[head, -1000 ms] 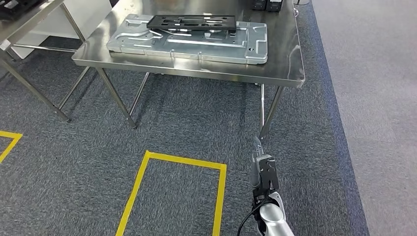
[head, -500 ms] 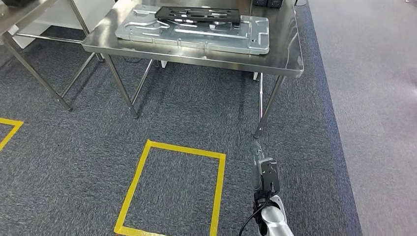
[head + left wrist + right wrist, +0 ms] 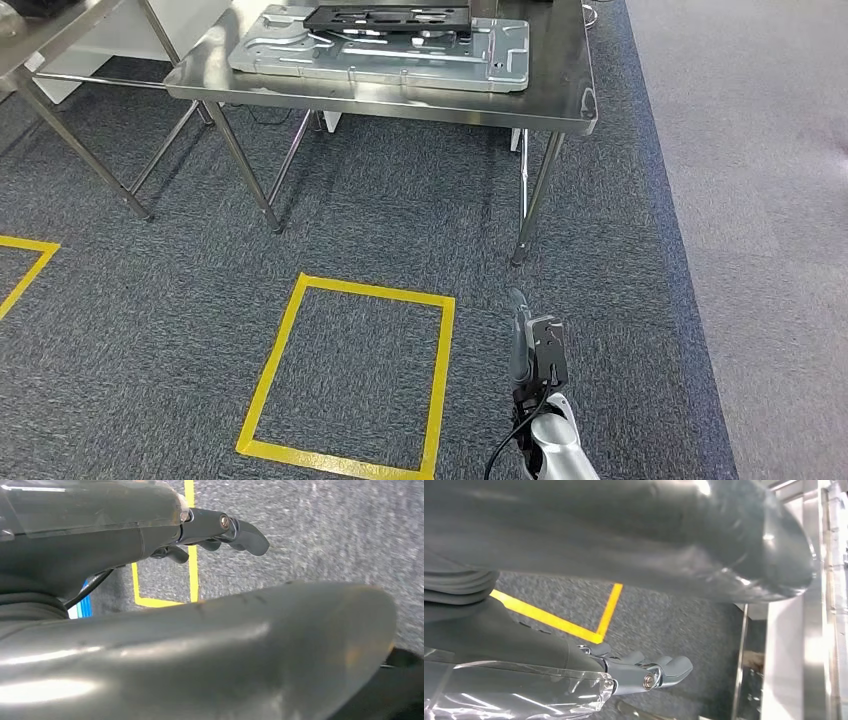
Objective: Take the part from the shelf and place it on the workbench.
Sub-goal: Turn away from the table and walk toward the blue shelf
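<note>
Black part [image 3: 388,17] lies on a silver metal plate [image 3: 380,55] atop the steel workbench [image 3: 560,95], ahead of the robot. Judging by that, placement looks done; little seems left. Right hand [image 3: 528,345] hangs low over the grey carpet [image 3: 150,330], beside a yellow taped square [image 3: 345,375]; fingers loosely extended, holding nothing. Left hand [image 3: 220,530] likewise unloaded, fingers apart. No readable writing or labels.
</note>
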`<state>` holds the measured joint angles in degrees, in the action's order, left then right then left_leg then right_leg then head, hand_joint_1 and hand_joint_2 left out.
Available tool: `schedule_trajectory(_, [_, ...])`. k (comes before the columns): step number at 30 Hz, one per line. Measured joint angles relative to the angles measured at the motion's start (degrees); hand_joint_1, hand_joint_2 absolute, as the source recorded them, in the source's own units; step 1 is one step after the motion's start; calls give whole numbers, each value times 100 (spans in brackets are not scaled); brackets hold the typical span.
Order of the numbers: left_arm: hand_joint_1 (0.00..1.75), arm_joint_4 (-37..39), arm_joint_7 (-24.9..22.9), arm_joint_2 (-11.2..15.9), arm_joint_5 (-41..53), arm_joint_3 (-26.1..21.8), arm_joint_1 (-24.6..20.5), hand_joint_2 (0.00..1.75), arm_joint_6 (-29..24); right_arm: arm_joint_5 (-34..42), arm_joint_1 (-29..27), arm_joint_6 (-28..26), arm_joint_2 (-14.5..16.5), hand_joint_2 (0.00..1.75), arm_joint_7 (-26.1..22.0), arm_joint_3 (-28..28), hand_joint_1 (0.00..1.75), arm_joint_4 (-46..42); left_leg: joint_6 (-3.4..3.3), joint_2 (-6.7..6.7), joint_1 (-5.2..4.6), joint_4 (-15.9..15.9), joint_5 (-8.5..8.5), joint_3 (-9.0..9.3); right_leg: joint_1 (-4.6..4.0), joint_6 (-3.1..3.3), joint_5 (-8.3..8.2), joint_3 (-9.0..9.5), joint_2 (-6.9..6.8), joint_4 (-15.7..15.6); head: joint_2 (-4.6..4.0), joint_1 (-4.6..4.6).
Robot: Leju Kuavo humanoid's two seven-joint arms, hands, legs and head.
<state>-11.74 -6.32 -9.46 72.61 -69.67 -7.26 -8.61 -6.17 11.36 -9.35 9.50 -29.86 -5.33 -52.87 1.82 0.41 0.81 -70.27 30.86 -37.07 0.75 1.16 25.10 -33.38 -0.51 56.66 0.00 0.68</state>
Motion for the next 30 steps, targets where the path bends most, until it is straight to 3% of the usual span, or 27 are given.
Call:
schedule_trajectory(2, [0, 0, 1, 7, 0, -2, 1, 0, -35, 25, 38, 50, 2, 0, 0, 30, 0, 73, -29, -4, -2, 853, -212, 564, -2, -46, -43, -71, 2, 38, 0, 0])
schedule_trajectory(4, [0, 0, 1, 12, 14, -3, 5, 0, -55, 37, 74, 64, 3, 0, -2, 57, 0, 130, -91, -15, -22, 1334, -235, 841, -16, -114, -88, -111, -2, 67, 0, -3])
schedule_trajectory(6, [0, 0, -6, 14, 43, -1, 18, 0, -71, 41, 90, 53, 7, 0, -4, 82, 0, 184, -172, -28, -31, 1382, -244, 812, -24, -191, -134, -126, -16, 67, 0, -8])
schedule_trajectory(8, [0, 0, -20, 15, 80, 3, 21, 0, -84, 40, 91, 33, 9, 0, -4, 120, 0, 224, -265, -46, -20, 1415, -301, 787, -10, -248, -26, -190, -14, 198, 0, -11])
schedule_trajectory(9, [0, 0, -26, 16, 93, 4, 17, 0, -88, 37, 89, 27, 9, 0, -3, 139, 0, 240, -312, -59, -15, 1429, -339, 771, -6, -267, 134, -287, -8, 417, 0, -11])
schedule_trajectory(11, [0, 0, -28, 20, 107, 6, 13, 0, -92, 21, 72, 26, 9, 0, -3, 163, 0, 276, -365, -94, -29, 1425, -392, 710, 1, -289, 563, -607, 7, 1160, 0, -13])
schedule_trajectory(12, [0, 0, -27, 22, 108, 6, 19, 0, -92, 9, 55, 30, 9, 0, -2, 168, 0, 297, -374, -122, -41, 1418, -410, 681, 1, -294, 705, -754, 11, 1509, 0, -12])
schedule_trajectory(13, [0, 0, -25, 23, 109, 6, 28, 0, -92, -4, 38, 34, 9, 0, -1, 170, 0, 318, -377, -155, -51, 1408, -421, 658, 1, -292, 748, -829, 15, 1710, 0, -12])
schedule_trajectory(14, [0, 0, -21, 23, 110, 6, 34, 0, -92, -14, 23, 39, 9, 0, -1, 171, 0, 338, -377, -197, -62, 1395, -427, 643, -1, -279, 676, -797, 24, 1692, 0, -13])
schedule_trajectory(15, [0, 0, -15, 23, 111, 6, 37, 0, -92, -22, 14, 41, 9, 0, 1, 172, 0, 356, -376, -245, -72, 1383, -429, 636, -6, -252, 507, -652, 50, 1447, 0, -13])
schedule_trajectory(17, [0, 0, -4, 19, 114, 7, 27, 0, -92, -36, 14, 37, 5, 0, 7, 181, 0, 389, -366, -338, -94, 1361, -429, 623, -12, -157, 155, -226, 253, 662, 0, -7])
schedule_trajectory(18, [0, 0, -2, 17, 117, 7, 18, 0, -93, -46, 17, 24, 2, 0, 14, 192, 0, 408, -350, -383, -94, 1349, -433, 604, -14, -115, 66, -68, 355, 349, 1, -1])
schedule_trajectory(20, [0, 0, -4, 14, 132, 8, 9, 0, -101, -81, 38, -37, -4, 0, 56, 217, 0, 490, -292, -468, -74, 1342, -449, 552, -19, -74, 75, 32, 437, 129, 1, 1])
schedule_trajectory(22, [0, 0, -15, 19, 151, 8, 19, 0, -111, -135, 103, -164, -5, 0, 100, 252, 0, 657, -225, -519, -58, 1343, -454, 525, -10, -60, 61, 56, 328, 43, 0, -9])
schedule_trajectory(24, [0, 0, -32, 25, 159, 8, 25, 0, -119, -191, 211, -305, -16, 0, 93, 312, 0, 958, -165, -371, -69, 1110, -297, 408, 25, -24, 25, 107, 208, -55, 0, 9])
schedule_trajectory(26, [0, 0, -49, 31, 161, 8, 20, 0, -129, -245, 297, -431, -46, 0, 107, 392, 0, 1330, -108, -179, -51, 429, 55, 71, 32, 2, 18, 129, 68, -92, 0, 28])
schedule_trajectory(28, [0, 0, -71, 40, 156, 8, 27, 0, -151, -316, 337, -577, -90, 0, 227, 481, 0, 1717, -49, -125, -10, -202, 267, -247, 30, 1, 31, 128, -85, -85, 0, 31])
schedule_trajectory(29, [0, 0, -82, 48, 152, 7, 38, 0, -166, -362, 348, -661, -113, 0, 318, 520, 0, 1913, -23, -104, 11, -241, 216, -269, 33, -9, 40, 128, -156, -76, 0, 31])
schedule_trajectory(30, [0, 0, -94, 57, 146, 5, 48, 0, -179, -417, 355, -751, -137, 0, 425, 555, 0, 2106, -4, -69, 29, -36, 59, -166, 40, -26, 53, 129, -219, -61, 0, 32])
